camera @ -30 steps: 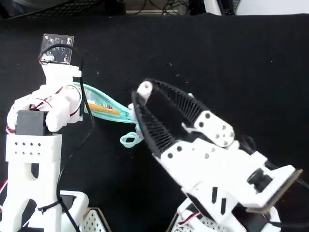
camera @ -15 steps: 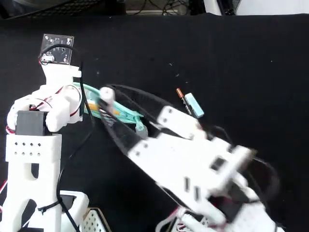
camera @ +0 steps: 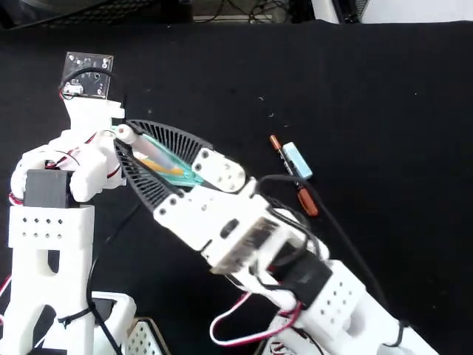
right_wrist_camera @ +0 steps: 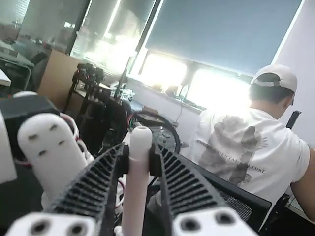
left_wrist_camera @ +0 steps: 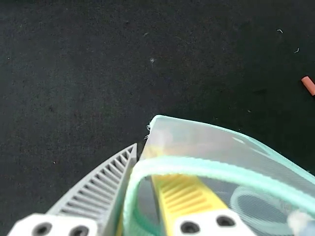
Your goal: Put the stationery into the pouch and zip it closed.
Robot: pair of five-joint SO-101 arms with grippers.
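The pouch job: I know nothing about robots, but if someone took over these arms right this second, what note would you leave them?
Left gripper: jaws shut on the pouch, its mouth open.
Right gripper: jaws shut on a white stick, over the pouch.
Done: a yellow pencil lies inside.
Still to do: drop the stick in, fetch the orange pen and blue block from the table, then zip.

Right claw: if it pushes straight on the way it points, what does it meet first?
Probably the left arm: the white stick in the right claw ends right beside it, over the pouch. Depth is unclear; it might pass above.
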